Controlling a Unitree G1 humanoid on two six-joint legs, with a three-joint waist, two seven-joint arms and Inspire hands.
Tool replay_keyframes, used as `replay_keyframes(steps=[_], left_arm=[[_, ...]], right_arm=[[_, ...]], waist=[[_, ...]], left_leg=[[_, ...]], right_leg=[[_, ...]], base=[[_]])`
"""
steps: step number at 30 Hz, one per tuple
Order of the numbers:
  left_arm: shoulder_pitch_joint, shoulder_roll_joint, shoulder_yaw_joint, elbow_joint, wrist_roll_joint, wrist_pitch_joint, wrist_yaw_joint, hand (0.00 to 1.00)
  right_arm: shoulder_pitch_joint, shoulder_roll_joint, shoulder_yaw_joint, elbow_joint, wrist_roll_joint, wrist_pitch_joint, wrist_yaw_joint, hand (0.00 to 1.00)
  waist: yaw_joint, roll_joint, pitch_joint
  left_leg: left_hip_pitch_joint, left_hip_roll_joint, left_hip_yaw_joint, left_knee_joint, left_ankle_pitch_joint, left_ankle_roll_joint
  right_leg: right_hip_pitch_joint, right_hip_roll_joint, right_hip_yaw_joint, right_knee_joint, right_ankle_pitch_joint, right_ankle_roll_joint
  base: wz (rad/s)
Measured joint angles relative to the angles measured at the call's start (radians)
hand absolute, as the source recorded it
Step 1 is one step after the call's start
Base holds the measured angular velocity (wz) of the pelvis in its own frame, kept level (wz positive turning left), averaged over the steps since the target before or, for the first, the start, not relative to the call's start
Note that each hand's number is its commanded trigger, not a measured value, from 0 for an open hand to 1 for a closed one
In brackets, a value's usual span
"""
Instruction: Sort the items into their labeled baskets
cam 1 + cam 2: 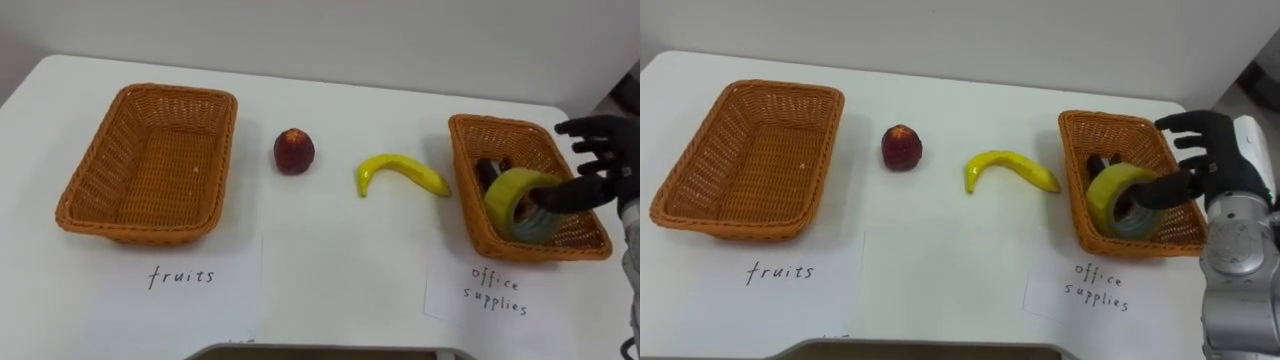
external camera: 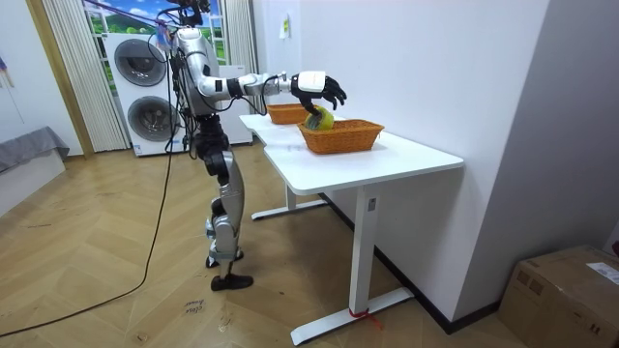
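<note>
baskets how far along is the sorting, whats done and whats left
Done: a dark item lies in the supplies basket. In hand: the tape stands tilted in that basket, with the thumb of the open right hand at it; whether it is let go I cannot tell. Left: the red fruit and banana are on the table, and the fruits basket is empty.
</note>
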State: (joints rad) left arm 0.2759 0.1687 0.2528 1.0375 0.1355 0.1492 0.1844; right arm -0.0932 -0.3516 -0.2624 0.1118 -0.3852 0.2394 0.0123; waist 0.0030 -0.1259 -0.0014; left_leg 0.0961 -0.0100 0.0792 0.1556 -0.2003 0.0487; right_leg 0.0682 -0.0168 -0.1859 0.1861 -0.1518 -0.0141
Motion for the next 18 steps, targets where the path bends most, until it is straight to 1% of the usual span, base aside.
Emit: replay_keyframes(steps=[9, 14, 18], left_arm=[[0.000, 0.000, 0.000, -0.001, 0.000, 0.004, 0.000, 0.00], [0.000, -0.001, -0.001, -0.002, -0.001, 0.004, 0.000, 0.00], [0.000, -0.001, -0.001, -0.002, -0.003, 0.004, 0.000, 0.00]], right_arm=[[0.000, 0.000, 0.000, 0.000, 0.000, 0.000, 0.014, 0.00], [0.000, 0.000, 0.001, 0.000, 0.000, 0.000, 0.016, 0.00], [0.000, 0.000, 0.001, 0.000, 0.000, 0.000, 0.019, 0.00]], waist=[[0.002, 0.006, 0.0002], [0.002, 0.013, -0.0030], [0.001, 0.012, -0.0040]], left_leg=[[-0.001, 0.000, 0.000, 0.004, 0.000, 0.000], [0.000, 0.000, 0.000, 0.007, 0.000, 0.000], [0.000, 0.000, 0.000, 0.009, 0.000, 0.000]], right_leg=[[0.001, 0.000, 0.000, 0.001, 0.000, 0.000], [0.002, 0.000, 0.000, 0.002, 0.000, 0.000], [0.003, 0.000, 0.000, 0.002, 0.000, 0.000]], base=[[0.00], [0.00], [0.00]])
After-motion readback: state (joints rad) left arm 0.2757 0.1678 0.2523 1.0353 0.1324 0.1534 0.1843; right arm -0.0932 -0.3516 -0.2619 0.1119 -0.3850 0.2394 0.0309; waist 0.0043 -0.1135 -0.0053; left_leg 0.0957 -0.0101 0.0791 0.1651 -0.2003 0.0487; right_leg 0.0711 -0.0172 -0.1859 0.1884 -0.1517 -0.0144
